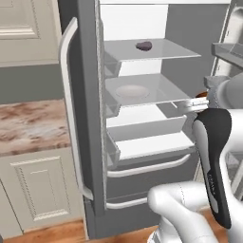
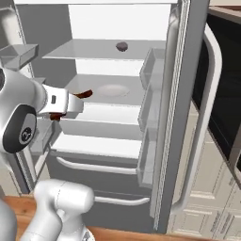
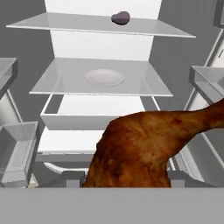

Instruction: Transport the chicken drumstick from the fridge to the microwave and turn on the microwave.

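Note:
The fridge (image 1: 90, 118) stands open, its white shelves facing me. My gripper (image 3: 127, 177) is shut on the chicken drumstick (image 3: 140, 148), a reddish-brown lumpy piece that hangs in front of the shelves, clear of them. In the right base view, the gripper (image 2: 70, 105) is level with the middle shelf and bits of the drumstick (image 2: 85, 94) stick out above and below it. From the left base view, the gripper (image 1: 192, 105) reaches in from the right with a speck of the drumstick (image 1: 202, 94) showing. The black glass front of the microwave (image 2: 225, 80) lies at the far right.
A white round plate (image 3: 104, 77) rests on the middle shelf and a dark purple item (image 3: 120, 17) on the top shelf. The fridge door (image 2: 188, 103) with its long curved handle (image 2: 212, 117) stands open on the right. A marble counter (image 1: 28, 126) lies left of the fridge.

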You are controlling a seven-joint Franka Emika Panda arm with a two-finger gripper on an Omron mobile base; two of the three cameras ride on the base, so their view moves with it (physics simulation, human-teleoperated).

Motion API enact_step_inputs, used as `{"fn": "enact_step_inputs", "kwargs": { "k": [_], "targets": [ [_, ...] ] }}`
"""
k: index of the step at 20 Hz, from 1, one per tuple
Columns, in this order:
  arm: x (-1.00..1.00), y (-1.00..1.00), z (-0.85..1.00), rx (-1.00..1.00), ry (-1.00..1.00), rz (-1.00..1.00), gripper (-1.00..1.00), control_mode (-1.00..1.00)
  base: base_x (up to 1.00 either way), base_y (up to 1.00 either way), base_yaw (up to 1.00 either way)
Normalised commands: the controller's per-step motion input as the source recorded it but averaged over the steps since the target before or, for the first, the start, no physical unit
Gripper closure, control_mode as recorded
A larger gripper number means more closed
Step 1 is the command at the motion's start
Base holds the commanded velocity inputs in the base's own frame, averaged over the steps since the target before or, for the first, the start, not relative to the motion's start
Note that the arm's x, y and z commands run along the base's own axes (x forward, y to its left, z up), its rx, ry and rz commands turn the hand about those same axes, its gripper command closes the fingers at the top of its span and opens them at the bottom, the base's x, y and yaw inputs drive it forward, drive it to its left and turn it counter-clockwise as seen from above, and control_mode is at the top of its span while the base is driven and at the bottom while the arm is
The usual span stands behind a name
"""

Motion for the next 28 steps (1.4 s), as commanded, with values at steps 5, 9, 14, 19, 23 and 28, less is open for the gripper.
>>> {"fn": "enact_step_inputs", "kwargs": {
  "k": [5, 9, 14, 19, 23, 28],
  "targets": [
    [0.00, 0.00, 0.00, 0.00, 0.00, 0.00, 1.00, 1.00, -0.28, 0.00, -0.24],
    [0.00, 0.00, 0.00, 0.00, 0.00, 0.00, 1.00, 1.00, -0.35, 0.00, -0.30],
    [0.00, 0.00, 0.00, 0.00, 0.00, 0.00, 1.00, 1.00, -0.49, 0.00, -0.35],
    [0.00, 0.00, 0.00, 0.00, 0.00, 0.00, 1.00, 1.00, -0.53, 0.00, -0.37],
    [0.00, 0.00, 0.00, 0.00, 0.00, 0.00, 1.00, 1.00, -0.44, 0.00, -0.40],
    [0.00, 0.00, 0.00, 0.00, 0.00, 0.00, 1.00, 1.00, -0.37, 0.00, -0.44]
  ]
}}
